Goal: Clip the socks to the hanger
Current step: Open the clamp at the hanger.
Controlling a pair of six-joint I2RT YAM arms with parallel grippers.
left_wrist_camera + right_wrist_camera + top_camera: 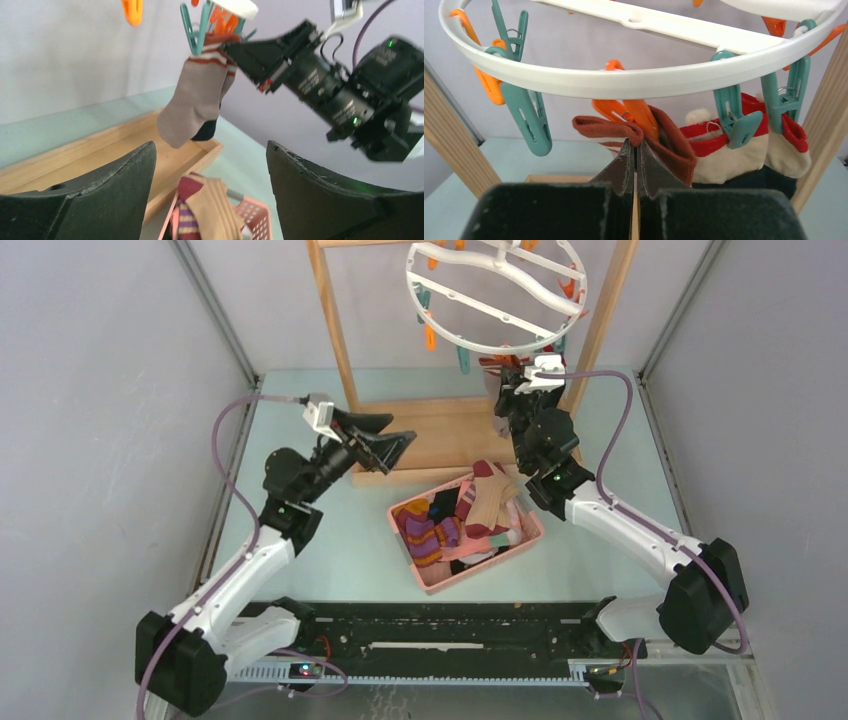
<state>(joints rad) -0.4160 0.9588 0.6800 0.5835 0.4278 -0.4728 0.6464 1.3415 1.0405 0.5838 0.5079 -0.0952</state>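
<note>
Black-fingered, the right gripper [635,146] is pressing its tips fully together and, as far as its wrist view shows, is pinching a thin fold of the maroon cuff of a tan sock [194,100]. Directly above those tips an orange clip [633,112] is dangling from the white rim of the hanger [624,82]. The cuff is lying against the clip's lower end, but whether the clip is already biting the fabric is hard to tell. The step in hand, then, is getting this sock into that clip. Next, I judge, the cuff needs seating between the clip's halves before the grip lets go. Just to this gripper's right, navy socks [729,160] with red-and-cream cuffs are hanging from teal clips [736,122]. At about the same height and to its left, the left gripper [210,150] is hovering wide open and empty above a wooden base [75,157], facing the sock. More socks are waiting in the basket [475,575] underneath.
</note>
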